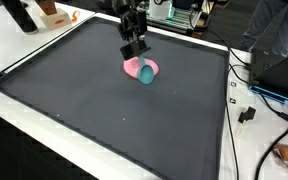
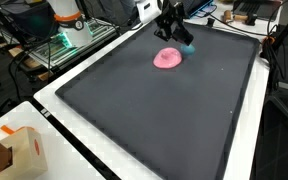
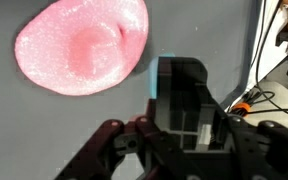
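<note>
Wrist view fills with the pink glittery lump, showing a dimple and a sparkle that neither exterior view picks up. Only a sliver of the teal piece peeks out beside my tool. In an exterior view the teal piece shows whole and rounded, held by my tool above the black mat. My tool hangs near the lump, holding the teal piece. Parted or gripping? Gripping.
</note>
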`<state>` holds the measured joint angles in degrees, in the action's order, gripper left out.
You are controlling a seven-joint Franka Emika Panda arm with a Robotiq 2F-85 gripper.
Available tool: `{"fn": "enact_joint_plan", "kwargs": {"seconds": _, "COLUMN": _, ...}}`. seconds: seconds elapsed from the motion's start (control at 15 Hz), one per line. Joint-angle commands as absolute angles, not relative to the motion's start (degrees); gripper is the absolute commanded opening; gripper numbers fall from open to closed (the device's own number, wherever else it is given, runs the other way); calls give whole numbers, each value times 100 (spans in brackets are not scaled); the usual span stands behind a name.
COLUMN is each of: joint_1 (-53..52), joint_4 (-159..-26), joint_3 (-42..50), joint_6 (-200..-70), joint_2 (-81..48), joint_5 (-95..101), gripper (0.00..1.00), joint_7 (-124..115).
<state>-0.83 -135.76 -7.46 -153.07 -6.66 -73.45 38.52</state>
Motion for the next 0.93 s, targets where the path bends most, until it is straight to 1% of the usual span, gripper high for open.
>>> {"fn": "enact_joint_plan", "kwargs": {"seconds": 0.0, "joint_1": -127, "joint_4": -13826, "joint_3": -755, "joint_6": -15352, "joint_2": -340, "joint_5": -7079, "gripper": 26, "joint_7": 3607}}
{"fn": "enact_joint_plan", "kwargs": {"seconds": 0.33, "joint_1": -237, "joint_4": -13942, "joint_3": -611, "joint_6": -15256, "joint_2": -27, "joint_5": -5957, "gripper": 26, "joint_7": 2602}}
{"fn": "enact_joint_plan", "kwargs": {"seconds": 0.67, "joint_1": -244, "joint_4": -13915, "joint_3": -551, "joint_6": -14964, "joint_2": 338, "joint_5": -3870, "gripper": 26, "joint_7": 623}}
{"fn": "enact_joint_plan", "kwargs": {"seconds": 0.87, "joint_1": -216, "joint_4": -13762, "joint_3": -544, "joint_6": -14414, "joint_2": 583, "joint_5": -2604, "gripper": 26, "joint_7": -609}}
